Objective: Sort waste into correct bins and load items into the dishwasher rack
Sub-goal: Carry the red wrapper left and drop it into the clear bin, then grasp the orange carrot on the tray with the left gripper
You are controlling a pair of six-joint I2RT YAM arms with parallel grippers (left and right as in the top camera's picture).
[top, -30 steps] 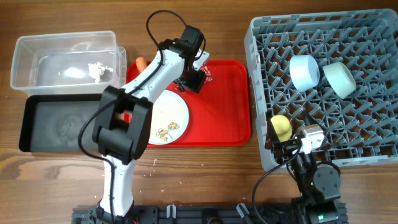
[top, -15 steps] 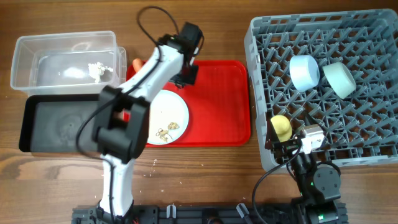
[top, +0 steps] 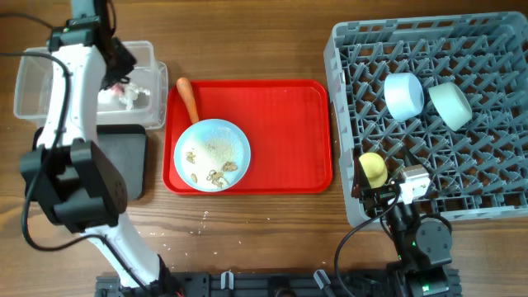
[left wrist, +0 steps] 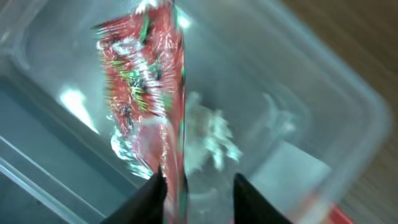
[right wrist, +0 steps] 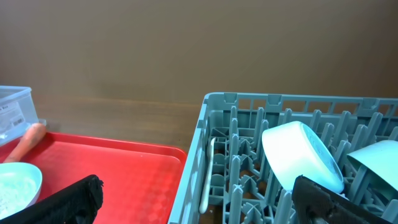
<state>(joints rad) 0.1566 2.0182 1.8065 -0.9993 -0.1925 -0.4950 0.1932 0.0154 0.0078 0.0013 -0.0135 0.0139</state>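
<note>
My left gripper [top: 114,66] hangs over the clear tub [top: 33,70], jaws apart [left wrist: 199,182]. The red-and-white snack wrapper [left wrist: 146,93] dangles against the left finger, clear of the right one, above the white tissue [left wrist: 211,134] lying in the tub. On the red tray [top: 280,132] rest the orange carrot [top: 188,97] and a light blue plate [top: 212,154] with beige food scraps. The grey dishwasher rack [top: 429,49] holds a light blue bowl [top: 404,95], a pale green bowl [top: 450,105], a yellow-green cup [top: 373,169] and a white spoon [right wrist: 206,180]. My right gripper [right wrist: 196,186] stands open at the rack's front edge.
The black tray [top: 136,157] lies in front of the clear tub, largely hidden under my left arm. A few crumbs dot the wooden table [top: 247,231] in front of the red tray. My right arm's base [top: 421,239] sits at the table's front right.
My left arm swung from the red tray's back edge leftward to over the clear tub, carrying the wrapper. Its jaws have since parted. The carrot and plate are now uncovered.
</note>
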